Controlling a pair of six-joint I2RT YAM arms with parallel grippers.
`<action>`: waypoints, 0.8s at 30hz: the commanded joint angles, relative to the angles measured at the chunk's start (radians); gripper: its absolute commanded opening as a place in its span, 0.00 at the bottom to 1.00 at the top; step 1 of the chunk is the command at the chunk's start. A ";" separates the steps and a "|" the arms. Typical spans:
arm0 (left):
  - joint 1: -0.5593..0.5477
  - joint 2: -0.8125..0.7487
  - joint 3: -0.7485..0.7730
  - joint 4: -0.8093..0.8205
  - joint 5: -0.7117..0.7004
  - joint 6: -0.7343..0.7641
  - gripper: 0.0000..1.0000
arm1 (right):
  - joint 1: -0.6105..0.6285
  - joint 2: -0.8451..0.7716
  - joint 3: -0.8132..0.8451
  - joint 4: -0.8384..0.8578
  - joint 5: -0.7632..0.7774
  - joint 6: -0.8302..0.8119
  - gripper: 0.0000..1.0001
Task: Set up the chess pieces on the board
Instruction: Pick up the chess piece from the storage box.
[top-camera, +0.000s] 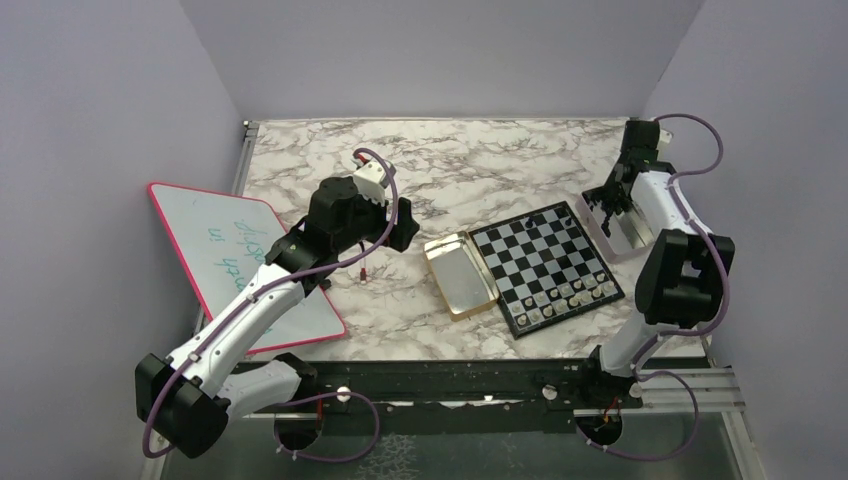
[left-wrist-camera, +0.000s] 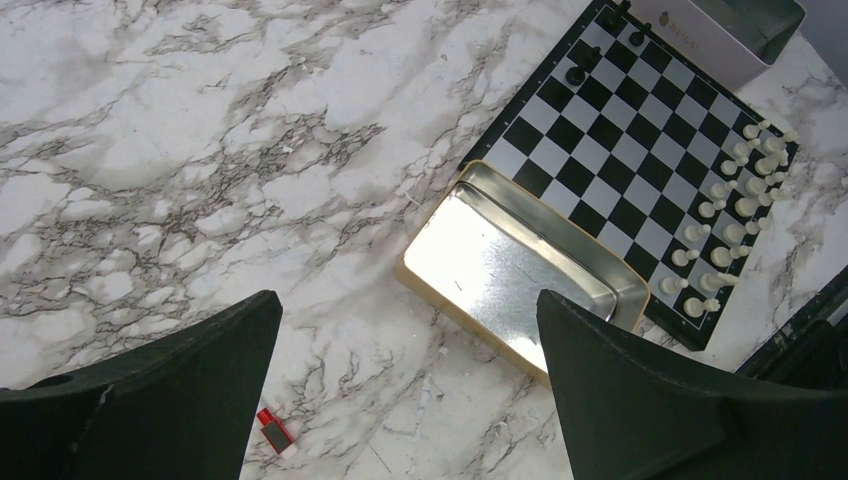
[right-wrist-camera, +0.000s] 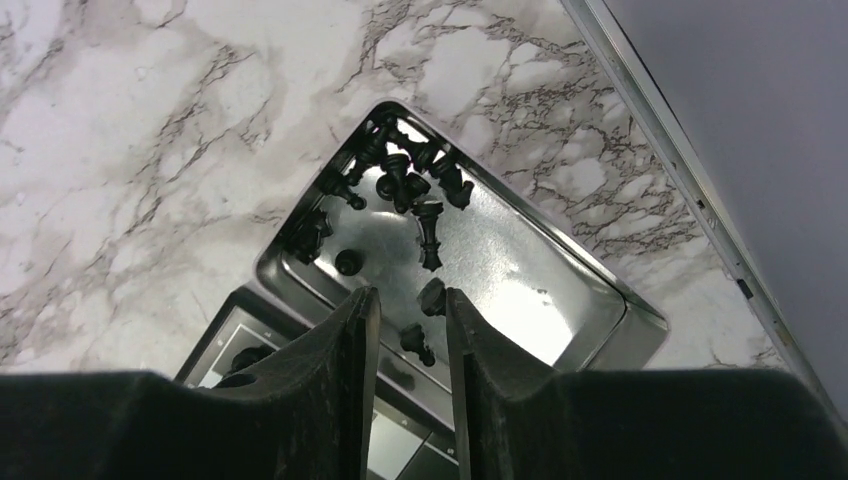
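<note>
Silvery-white chess pieces (left-wrist-camera: 735, 205) ranked on board (left-wrist-camera: 640, 140); few black placed, most left in tin (right-wrist-camera: 545, 275); left gripper (left-wrist-camera: 408, 300) spread, empty; right gripper (right-wrist-camera: 410, 295) narrow, grip unclear

The left arm (top-camera: 245, 315) rises from its base at the near edge of the table (top-camera: 480, 150) and reaches in toward the table's middle, wrist tipped downward. The left gripper (top-camera: 404, 226) hangs above the surface with its jaws spread wide. The right arm (top-camera: 655, 200) folds at the elbow and stretches along the right edge toward the far right corner. The right gripper (right-wrist-camera: 410, 305) points down, its fingers (right-wrist-camera: 340, 340) close together, a narrow gap between them.
</note>
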 joint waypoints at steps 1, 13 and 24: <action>-0.004 -0.019 0.000 0.017 0.034 -0.009 0.99 | -0.024 0.058 -0.005 0.087 0.011 0.004 0.35; -0.005 -0.024 -0.002 0.012 0.036 0.000 0.99 | -0.065 0.188 0.022 0.158 -0.041 -0.025 0.31; -0.006 -0.013 0.000 0.008 0.035 0.006 0.99 | -0.074 0.244 0.009 0.146 -0.042 -0.036 0.35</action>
